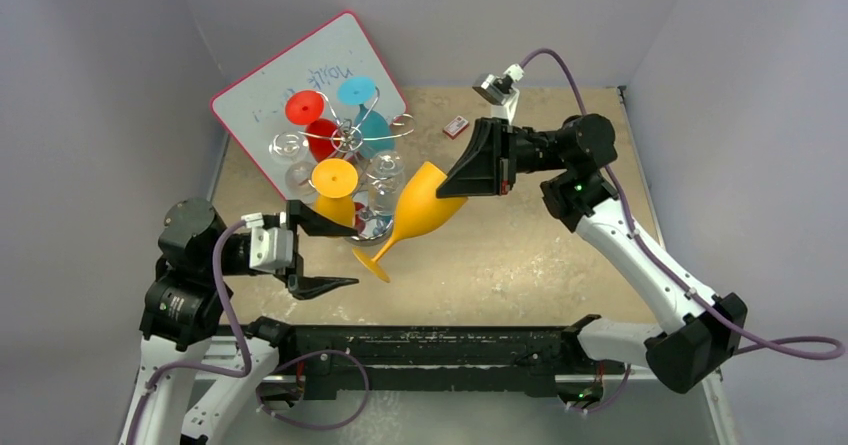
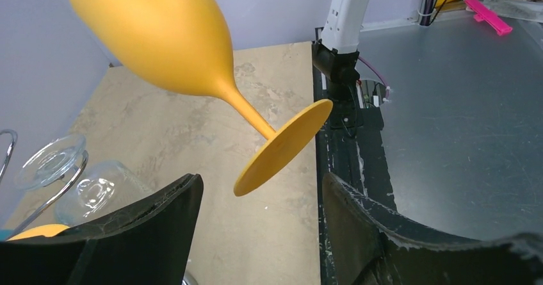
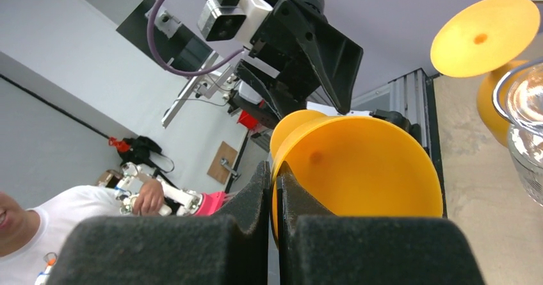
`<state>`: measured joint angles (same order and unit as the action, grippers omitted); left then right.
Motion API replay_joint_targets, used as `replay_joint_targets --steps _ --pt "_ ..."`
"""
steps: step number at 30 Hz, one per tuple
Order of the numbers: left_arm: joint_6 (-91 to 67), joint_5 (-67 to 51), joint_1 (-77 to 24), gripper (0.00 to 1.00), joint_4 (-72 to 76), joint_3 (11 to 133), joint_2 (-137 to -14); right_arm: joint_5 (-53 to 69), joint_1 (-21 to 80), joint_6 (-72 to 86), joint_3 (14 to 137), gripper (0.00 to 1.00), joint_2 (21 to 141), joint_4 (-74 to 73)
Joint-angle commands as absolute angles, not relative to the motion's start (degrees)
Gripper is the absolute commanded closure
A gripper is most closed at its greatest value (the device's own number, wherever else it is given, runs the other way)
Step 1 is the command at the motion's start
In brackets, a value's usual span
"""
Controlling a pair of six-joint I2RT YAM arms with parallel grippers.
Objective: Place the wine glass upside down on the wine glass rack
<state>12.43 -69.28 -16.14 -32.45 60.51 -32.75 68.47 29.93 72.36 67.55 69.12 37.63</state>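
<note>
The table [image 1: 560, 255] carries a pink-framed whiteboard [image 1: 260, 105] at the back, and in front of it stands the wine glass rack [image 1: 352, 143], its wire arms already hung with a red glass [image 1: 305, 107], a blue glass [image 1: 356, 91], a yellow glass [image 1: 335, 180] and clear glasses [image 1: 385, 170], all foot-up. The right gripper [image 1: 452, 185] is pressed together on the rim of the wine glass [image 1: 420, 210], one finger inside the bowl and one outside, so the glass hangs in the air straight out from its fingertips. Its long axis runs away from that gripper on a slant, bowl at the fingers and foot [image 1: 372, 263] lowest and farthest out, tilted rather than inverted. The left gripper [image 1: 350, 255] is spread wide, and the foot sits just ahead of its open jaws, close but apparently not touching; the left arm is the nearer one to the foot and stem. The rack lies just beside the left gripper on its left, and ahead of the right gripper past the bowl. The coming move probably turns on the stem being taken or steadied so the bowl can swing beneath the foot. The glass is opaque orange-yellow, matte, with a long tulip bowl, thin stem and flat round foot.
</note>
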Motion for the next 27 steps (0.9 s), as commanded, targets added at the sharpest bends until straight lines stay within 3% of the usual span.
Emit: replay_joint_targets --steps 1,6,11,20,27 --pt "18.0 -72.0 -15.9 0.33 -34.9 62.6 -34.8 67.4 32.0 74.4 71.7 1.0 70.8 43.6" --pt "22.4 -73.6 -15.9 0.4 -39.1 63.9 -36.0 67.4 33.2 74.2 72.9 1.0 72.6 43.7" --pt "22.5 -72.7 -15.9 0.58 -39.2 63.9 -35.7 67.1 33.3 74.0 73.0 1.0 73.4 43.9" --pt "22.8 -73.1 -15.9 0.78 -39.4 64.3 -35.6 66.2 33.2 72.6 73.2 1.0 73.6 42.3" --pt "24.4 -74.3 -15.9 0.99 -40.2 65.7 -35.9 65.6 33.3 71.3 75.0 0.89 74.6 40.4"
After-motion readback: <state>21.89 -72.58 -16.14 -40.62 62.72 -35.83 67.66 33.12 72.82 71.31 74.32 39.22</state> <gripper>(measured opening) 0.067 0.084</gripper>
